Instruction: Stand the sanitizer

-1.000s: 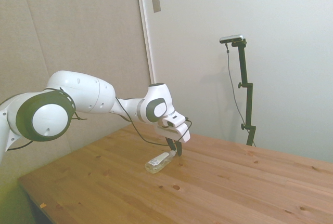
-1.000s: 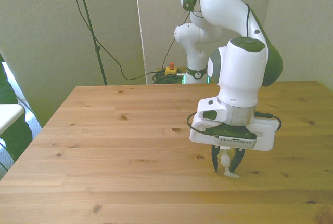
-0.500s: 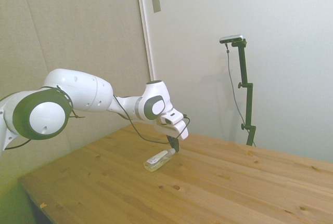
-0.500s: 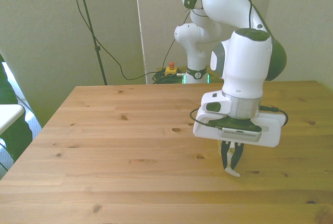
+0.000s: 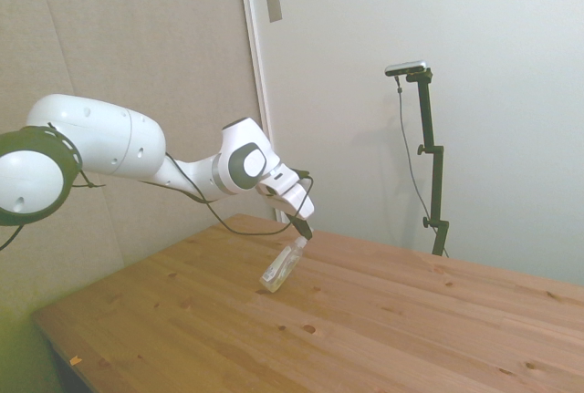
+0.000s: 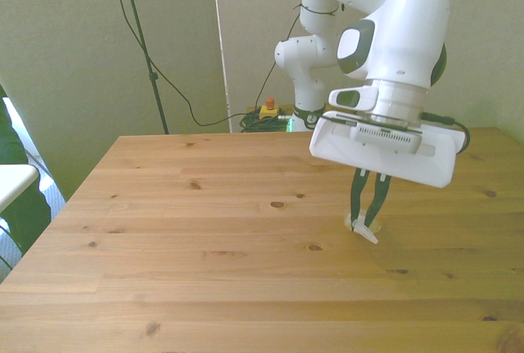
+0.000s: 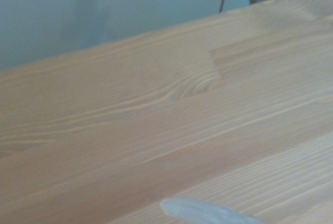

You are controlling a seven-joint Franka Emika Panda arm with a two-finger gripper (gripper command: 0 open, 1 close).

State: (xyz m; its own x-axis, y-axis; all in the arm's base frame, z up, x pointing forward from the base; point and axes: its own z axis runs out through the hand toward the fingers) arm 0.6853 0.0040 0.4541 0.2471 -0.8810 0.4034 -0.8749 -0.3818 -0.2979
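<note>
Since a second ago the arm has lifted and tipped back, and the sanitizer (image 5: 282, 267) has come up with it: it lay flat on the table (image 5: 383, 329) then, and now it hangs at a steep slant, cap end high and base low. Your gripper (image 5: 300, 232) is closed on the cap end, with the fingers pinched narrow around the white top (the front view shows them drawn close, a sliver of that top poking out below at (image 6: 361, 228)). From the side view the base looks to be touching the wood or just above it; you cannot tell which. The wrist view gives you only blurred planks and a pale edge of the bottle (image 7: 208, 212).

To finish well, keep rotating the wrist until the bottle's axis is plumb. Use the base as the pivot; don't drag it. Lower gently so the base seats flat. Release only once it stands square, then draw straight up, because a slim bottle held this high will likely topple at any sideways nudge.
</note>
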